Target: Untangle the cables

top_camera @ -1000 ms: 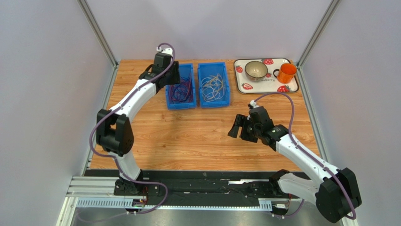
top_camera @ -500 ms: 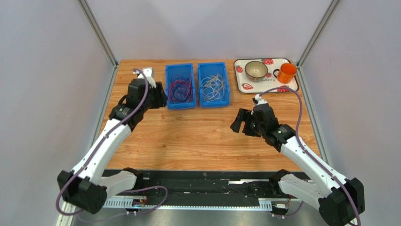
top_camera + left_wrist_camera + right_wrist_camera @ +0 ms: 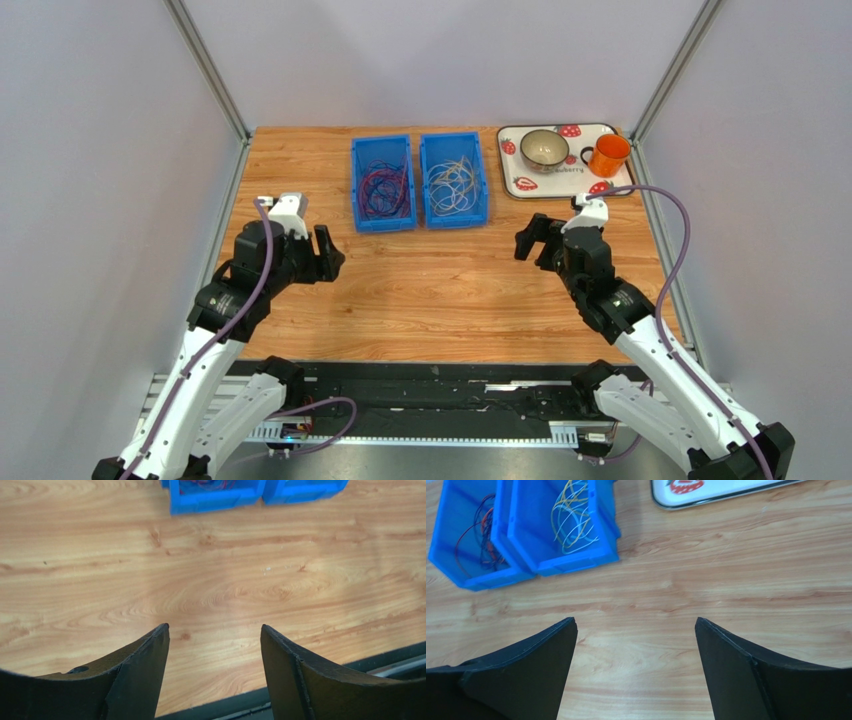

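Observation:
The cables lie in two blue bins at the back of the table. Dark red and purple-black cables (image 3: 383, 190) fill the left bin (image 3: 357, 190). White and yellow cables (image 3: 452, 183) fill the right bin (image 3: 482, 180). The right wrist view shows both bundles, pale (image 3: 571, 517) and dark (image 3: 481, 530). My left gripper (image 3: 328, 255) hovers over bare wood, near-left of the bins, open and empty (image 3: 214, 626). My right gripper (image 3: 533, 240) hangs open and empty (image 3: 635, 620) to the near right of the bins.
A strawberry-print tray (image 3: 520, 186) at the back right carries a bowl (image 3: 544, 148) and an orange mug (image 3: 608, 154). A black rail (image 3: 430, 385) runs along the table's near edge. Frame posts and walls close in both sides.
My left arm has pulled back from the dark-cable bin toward the near left, jaws spreading wider. My right gripper has shifted right and back a little and opened wider.

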Motion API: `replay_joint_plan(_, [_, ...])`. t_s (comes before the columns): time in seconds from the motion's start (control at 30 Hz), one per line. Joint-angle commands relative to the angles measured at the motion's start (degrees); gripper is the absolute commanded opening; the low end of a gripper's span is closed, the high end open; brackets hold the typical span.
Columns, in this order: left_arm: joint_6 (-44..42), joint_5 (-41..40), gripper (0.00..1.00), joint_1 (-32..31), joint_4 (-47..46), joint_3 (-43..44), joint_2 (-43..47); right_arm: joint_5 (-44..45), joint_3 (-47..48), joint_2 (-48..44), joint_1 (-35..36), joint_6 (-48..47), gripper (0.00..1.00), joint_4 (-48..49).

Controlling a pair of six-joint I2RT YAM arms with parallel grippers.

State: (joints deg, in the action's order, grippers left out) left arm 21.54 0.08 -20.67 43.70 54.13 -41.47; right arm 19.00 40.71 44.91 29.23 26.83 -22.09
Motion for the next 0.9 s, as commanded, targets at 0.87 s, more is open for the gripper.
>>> replay_joint_plan(0.87, [-1.24,6.60,0.82,-0.25,-1.69,-4.56,8.34,20.81,-18.13,28.30,-17.98,-19.79,1.00,54.44])
